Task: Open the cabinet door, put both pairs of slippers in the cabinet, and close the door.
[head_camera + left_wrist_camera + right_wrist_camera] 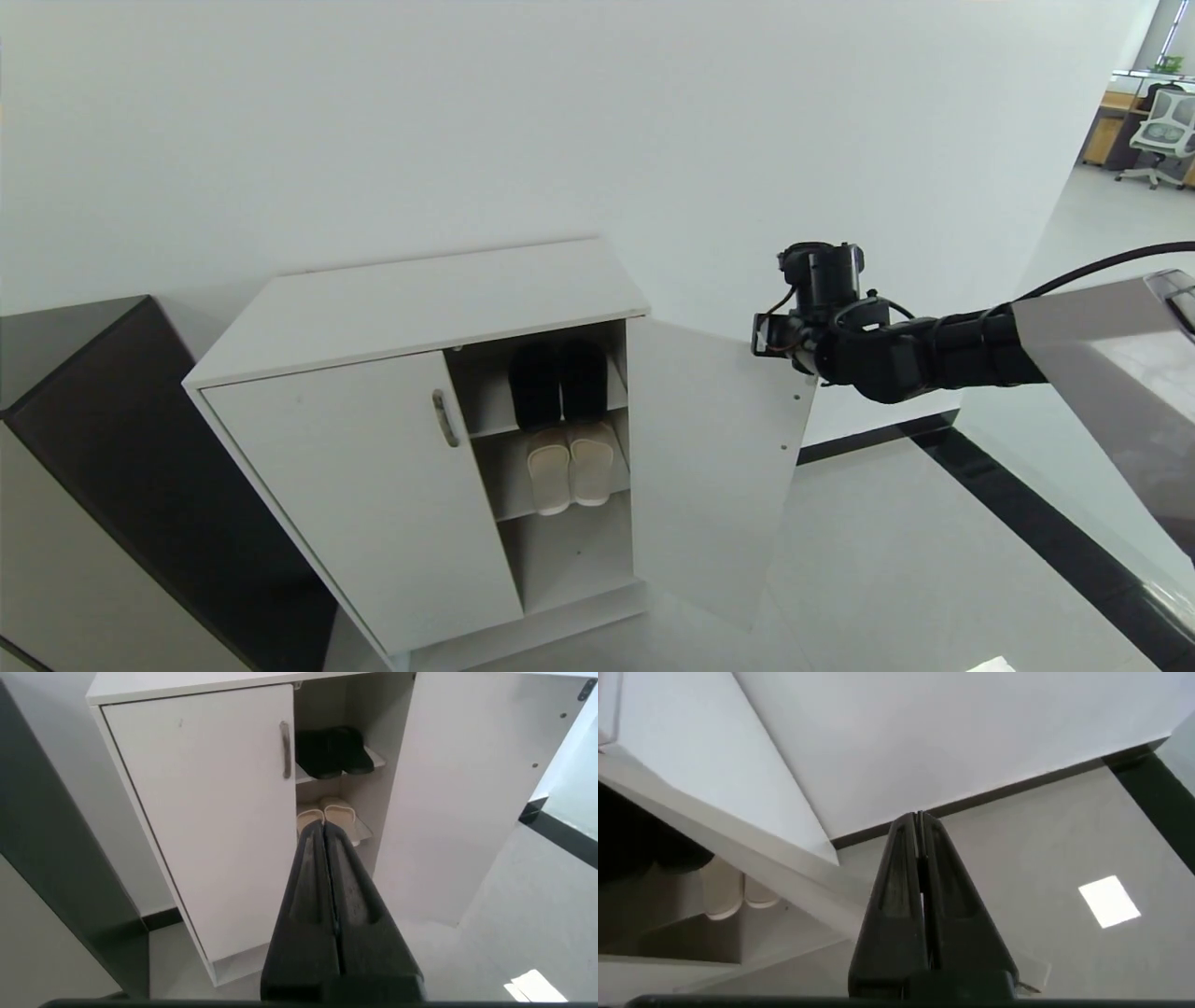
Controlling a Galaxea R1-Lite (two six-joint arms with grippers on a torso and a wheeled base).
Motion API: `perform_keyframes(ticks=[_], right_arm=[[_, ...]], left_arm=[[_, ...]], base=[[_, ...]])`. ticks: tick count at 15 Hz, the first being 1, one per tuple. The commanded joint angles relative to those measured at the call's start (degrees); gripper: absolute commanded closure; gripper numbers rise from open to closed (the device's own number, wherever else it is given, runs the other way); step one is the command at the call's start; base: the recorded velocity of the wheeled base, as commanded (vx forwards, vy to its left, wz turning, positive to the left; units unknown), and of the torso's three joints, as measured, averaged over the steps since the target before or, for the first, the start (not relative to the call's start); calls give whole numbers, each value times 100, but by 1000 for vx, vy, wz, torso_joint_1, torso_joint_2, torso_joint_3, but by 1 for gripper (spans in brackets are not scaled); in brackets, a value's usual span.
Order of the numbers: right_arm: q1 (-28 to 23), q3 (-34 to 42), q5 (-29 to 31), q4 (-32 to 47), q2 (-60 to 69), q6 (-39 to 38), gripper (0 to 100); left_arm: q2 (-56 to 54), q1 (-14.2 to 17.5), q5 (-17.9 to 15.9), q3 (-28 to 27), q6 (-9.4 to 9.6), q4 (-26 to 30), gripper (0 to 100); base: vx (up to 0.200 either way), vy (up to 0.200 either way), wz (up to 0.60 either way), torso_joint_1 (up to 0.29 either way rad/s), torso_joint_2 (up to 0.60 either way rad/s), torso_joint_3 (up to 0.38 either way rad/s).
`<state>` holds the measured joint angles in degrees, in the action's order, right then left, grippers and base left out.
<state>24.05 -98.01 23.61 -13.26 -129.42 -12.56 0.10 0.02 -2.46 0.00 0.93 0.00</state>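
Left jaws: pressed together with nothing between them, on the left arm [324, 831], aimed at the open half of the cabinet [420, 299].
Right jaws: also pressed together and empty, on the right arm [896, 355], whose wrist sat at the top outer corner of the open door [709, 448]. Whether it touched the panel could not be told.
Open door: swung wide on the cabinet's right side, so the closing step was not yet done.
Shut door: the left panel [373, 485] sat flush, its handle [444, 417] untouched.
Beige slippers: paired on the middle shelf [569, 464], toes outward and seemingly reaching the shelf's front lip.
Black slippers: paired on the upper shelf [560, 378], also seemingly reaching the shelf's front lip.
Risk, slip: a push made high on the corner could slide off the door's top edge, because closed jaws give little contact there.
Risk, snag: the beige toes could catch the closing door if they overhang, leaving it ajar or pushing the pair askew.
Risk, collision: the left arm could be struck if it lay within the door's arc.
Risk, slam: a hard shove could bounce the door back open.
Writing: none was readable on the cabinet, the doors or the slippers.
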Motion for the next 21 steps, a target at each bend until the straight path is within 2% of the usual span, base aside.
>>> perform_keyframes(ticks=[1,8,12,14,16,21], right_arm=[[-23,-16,3,8,-101,-1,100],[205,476,3,245,391,-54,100],[1049,1777,3,140,1393,-309,100],[1330,2067,12,87,1665,-362,100],[1480,2374,38,-177,1850,-326,100],[1699,3412,21,-1469,1902,-36,100]], left_arm=[[-1,-2,0,0,-5,0,100],[-1,-2,141,0,-5,0,100],[-1,-2,150,0,-14,0,100],[-1,-2,150,0,-14,0,100],[-1,-2,150,0,-22,0,100],[-1,6,150,0,-22,0,100]], base=[[0,0,0,0,0,0],[0,0,0,0,0,0],[0,0,0,0,0,0],[0,0,0,0,0,0],[0,0,0,0,0,0],[0,0,0,0,0,0]])
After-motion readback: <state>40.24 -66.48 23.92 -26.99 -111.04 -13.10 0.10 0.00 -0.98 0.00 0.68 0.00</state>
